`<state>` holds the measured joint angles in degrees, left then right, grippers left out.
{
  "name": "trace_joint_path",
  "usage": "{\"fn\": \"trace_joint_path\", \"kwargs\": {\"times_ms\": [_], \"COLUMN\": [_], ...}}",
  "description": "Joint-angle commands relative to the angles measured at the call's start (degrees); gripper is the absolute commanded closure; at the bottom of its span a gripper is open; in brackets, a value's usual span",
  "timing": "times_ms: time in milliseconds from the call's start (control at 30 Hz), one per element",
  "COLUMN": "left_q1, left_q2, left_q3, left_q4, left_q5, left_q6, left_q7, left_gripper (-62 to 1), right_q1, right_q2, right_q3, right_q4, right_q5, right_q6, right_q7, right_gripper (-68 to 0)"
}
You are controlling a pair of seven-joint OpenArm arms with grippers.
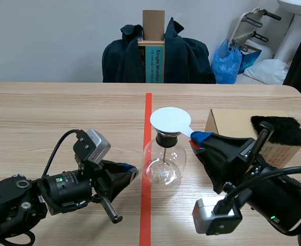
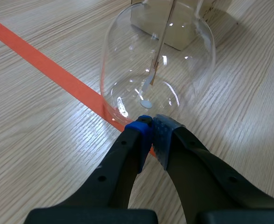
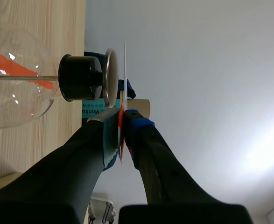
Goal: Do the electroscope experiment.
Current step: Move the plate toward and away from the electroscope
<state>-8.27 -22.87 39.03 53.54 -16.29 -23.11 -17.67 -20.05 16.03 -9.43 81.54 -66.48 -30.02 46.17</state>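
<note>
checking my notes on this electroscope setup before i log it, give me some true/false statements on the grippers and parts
1. The right gripper is shut on the white disc. True.
2. The white disc is held just above the electroscope. True.
3. The left gripper is open around the electroscope. False: its fingers meet, shut on nothing, with the tips by the base of the glass.
4. The electroscope lies on its side. False: it stands upright.
5. The black fur pad lies beside the left gripper. False: it rests on the cardboard box, behind the right arm.
</note>
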Motion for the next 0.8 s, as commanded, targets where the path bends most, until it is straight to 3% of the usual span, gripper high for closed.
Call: {"fn": "trace_joint_path", "kwargs": {"times_ms": [0,200,633,767], "left_q1": [-0.44,-0.44,-0.44,-0.44], "left_q2": [0.15,0.15,0.15,0.15], "left_q3": [-0.37,-0.37,-0.37,-0.37], "left_q4": [0.83,0.83,0.83,0.83], "left_q5": [-0.39,-0.39,-0.37,-0.37], "left_q6": [-0.13,-0.13,-0.13,-0.13], "left_q7": [-0.94,-0.94,-0.94,-0.94], "left_gripper": [-1.8,-1.8,-1.8,-1.8], "right_q1": [0.20,0.20,0.00,-1.31], "right_q2": [0.63,0.63,0.63,0.63], "right_q3": [0.48,0.48,0.50,1.90], "right_q4": [1.53,1.53,1.53,1.62], "right_q5": [0.66,0.66,1.20,2.01], "right_q6": [-0.63,-0.63,-0.81,-5.64], "right_q7": [-1.05,-6.82,-27.52,-29.31], "right_gripper": [-0.8,-0.8,-0.8,-0.8]}}
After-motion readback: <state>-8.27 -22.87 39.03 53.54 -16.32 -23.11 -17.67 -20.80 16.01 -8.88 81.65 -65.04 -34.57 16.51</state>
